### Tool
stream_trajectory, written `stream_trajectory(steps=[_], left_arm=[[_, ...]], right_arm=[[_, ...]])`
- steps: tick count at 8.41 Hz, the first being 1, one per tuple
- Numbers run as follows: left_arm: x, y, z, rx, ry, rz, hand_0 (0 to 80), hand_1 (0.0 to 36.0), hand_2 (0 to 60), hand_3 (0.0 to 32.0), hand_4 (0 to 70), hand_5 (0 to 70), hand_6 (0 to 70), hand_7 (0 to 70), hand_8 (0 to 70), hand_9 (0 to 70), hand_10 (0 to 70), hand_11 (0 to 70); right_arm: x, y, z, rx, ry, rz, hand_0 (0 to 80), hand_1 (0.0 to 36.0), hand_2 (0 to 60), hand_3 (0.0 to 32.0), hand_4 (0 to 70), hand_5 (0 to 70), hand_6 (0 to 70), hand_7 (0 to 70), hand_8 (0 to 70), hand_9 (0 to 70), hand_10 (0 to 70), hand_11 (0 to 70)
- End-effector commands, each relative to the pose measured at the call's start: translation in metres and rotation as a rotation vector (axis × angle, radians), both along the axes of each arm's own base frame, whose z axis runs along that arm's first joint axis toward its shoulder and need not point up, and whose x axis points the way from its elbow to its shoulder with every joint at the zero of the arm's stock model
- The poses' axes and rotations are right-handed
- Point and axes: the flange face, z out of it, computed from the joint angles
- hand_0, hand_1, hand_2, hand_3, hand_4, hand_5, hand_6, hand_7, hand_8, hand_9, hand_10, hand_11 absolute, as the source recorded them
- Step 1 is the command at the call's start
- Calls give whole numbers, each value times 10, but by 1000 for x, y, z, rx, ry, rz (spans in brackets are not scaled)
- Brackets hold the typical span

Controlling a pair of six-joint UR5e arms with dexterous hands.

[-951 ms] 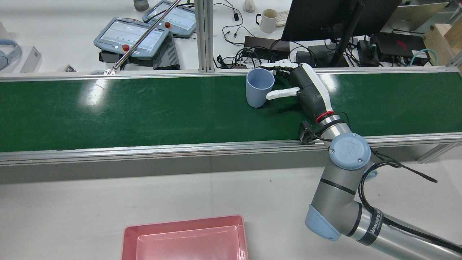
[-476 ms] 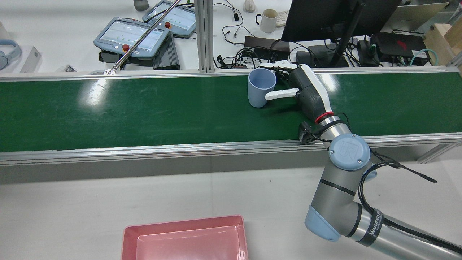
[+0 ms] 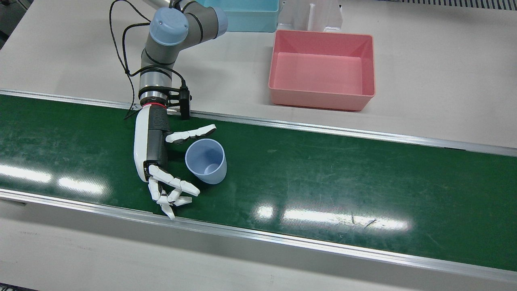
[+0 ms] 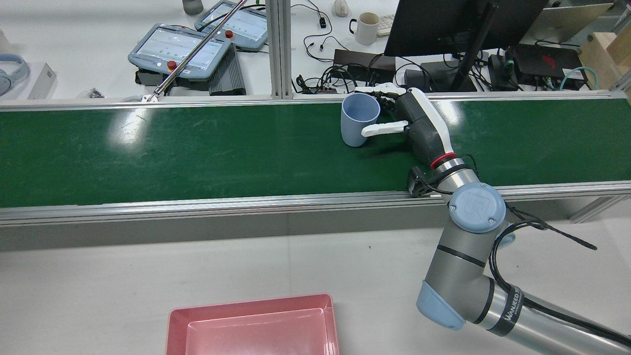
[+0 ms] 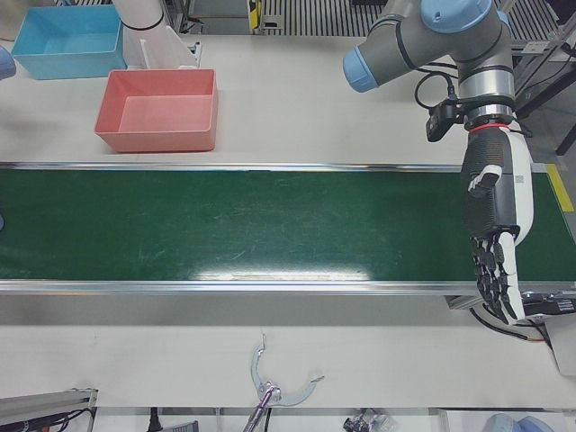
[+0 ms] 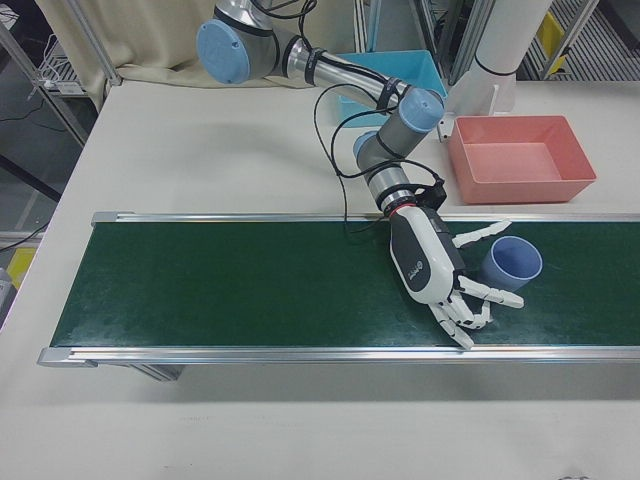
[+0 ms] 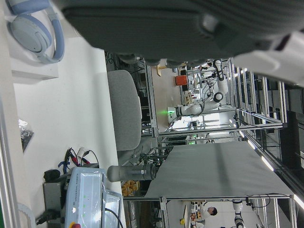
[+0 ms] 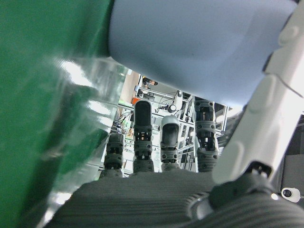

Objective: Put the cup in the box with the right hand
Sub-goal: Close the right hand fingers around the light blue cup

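Reaching for a pale blue cup (image 3: 206, 161) standing upright on the green conveyor belt (image 3: 323, 178).
Risk, I'd say: a finger nudge could tip or skid the cup before grip closes. Right hand (image 3: 161, 161) spread wide, empty, thumb and fingers (image 3: 173, 184) flanking the cup w/ slim gaps; pink box (image 3: 322, 69) well apart.

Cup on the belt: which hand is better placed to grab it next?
Right. The right hand is open beside the cup, fingers on either side of it. The left hand hangs over the other end of the belt, with no cup near it.
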Motion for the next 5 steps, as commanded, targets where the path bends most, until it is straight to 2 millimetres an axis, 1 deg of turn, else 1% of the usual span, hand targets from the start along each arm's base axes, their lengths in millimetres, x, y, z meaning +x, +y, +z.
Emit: stream_trajectory(steps=[1, 5], left_arm=[[-1, 0, 0, 0, 0, -2, 0, 0, 0, 0, 0, 0, 0, 0, 0, 0, 0, 0], [0, 0, 0, 0, 0, 1, 0, 0, 0, 0, 0, 0, 0, 0, 0, 0, 0, 0]], right_arm=[[0, 0, 1, -1, 2, -2, 511, 86, 0, 64, 307, 64, 143, 700, 263, 393, 109, 160], [0, 0, -1, 2, 3, -2, 512, 86, 0, 58, 317, 63, 145, 700, 264, 395, 110, 162]])
